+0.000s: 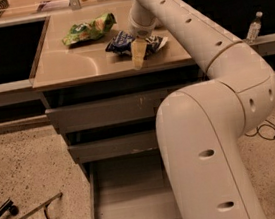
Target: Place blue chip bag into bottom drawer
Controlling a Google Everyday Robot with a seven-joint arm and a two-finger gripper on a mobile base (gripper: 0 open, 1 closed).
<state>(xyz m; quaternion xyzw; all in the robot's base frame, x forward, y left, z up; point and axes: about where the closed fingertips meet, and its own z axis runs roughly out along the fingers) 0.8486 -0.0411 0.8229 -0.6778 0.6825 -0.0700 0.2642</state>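
My gripper (pixel 138 59): lowered near the front edge of the tan cabinet top (pixel 81 63), over the wrinkly dark-blue foil chip bag (pixel 117 42); spread or clamped, I cannot tell. Deep grey metal bottom drawer (pixel 96 200): pulled out. Green and yellow snack bag (pixel 88 29): toward the back edge.

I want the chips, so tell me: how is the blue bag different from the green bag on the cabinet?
The blue chip bag is dark blue with white patches; the green bag is green and yellow. The blue chip bag lies at the claw; the green bag lies farther back and left, apart from it. Both are crinkly snack bags on the cabinet top.
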